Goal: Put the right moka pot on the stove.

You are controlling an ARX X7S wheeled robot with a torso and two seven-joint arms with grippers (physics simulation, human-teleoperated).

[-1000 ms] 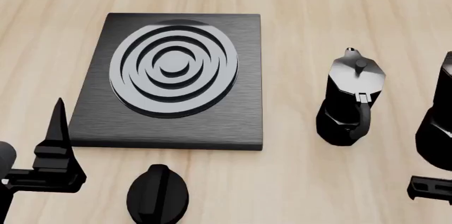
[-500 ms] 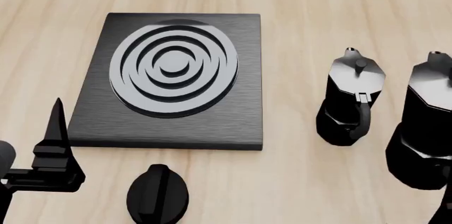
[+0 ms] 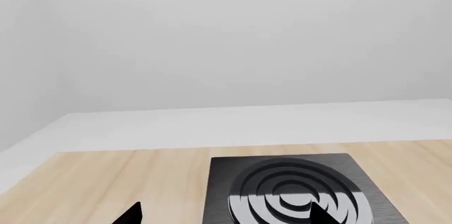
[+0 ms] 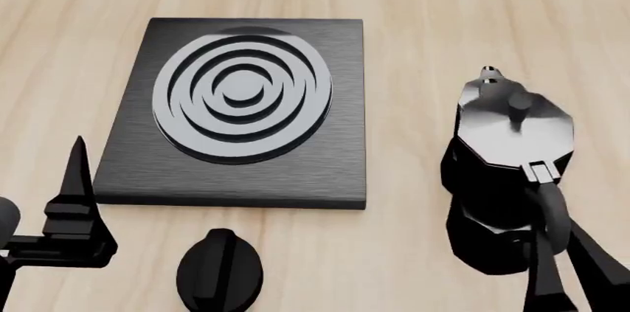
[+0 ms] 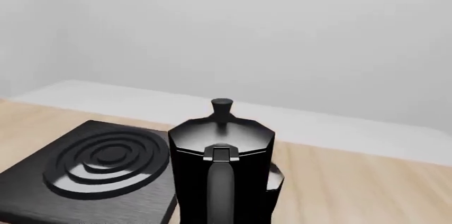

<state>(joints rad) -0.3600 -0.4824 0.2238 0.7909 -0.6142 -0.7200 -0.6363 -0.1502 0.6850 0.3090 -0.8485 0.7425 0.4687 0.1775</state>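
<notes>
The stove (image 4: 246, 109) lies left on the table (image 4: 423, 24), the dial knob (image 4: 220, 269) near it, the right moka pot (image 4: 507, 186) right, hiding the second moka pot (image 4: 487, 73).

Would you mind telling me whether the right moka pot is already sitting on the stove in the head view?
No, the right moka pot is off to the right of the stove, whose burner rings are bare.

stove (image 3: 297, 195) on wooden table (image 3: 127, 181), claw fingertips (image 3: 130, 214) apart

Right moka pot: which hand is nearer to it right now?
Right. The right hand is at the handle of the right moka pot; the left hand sits across the stove, far from it.
</notes>
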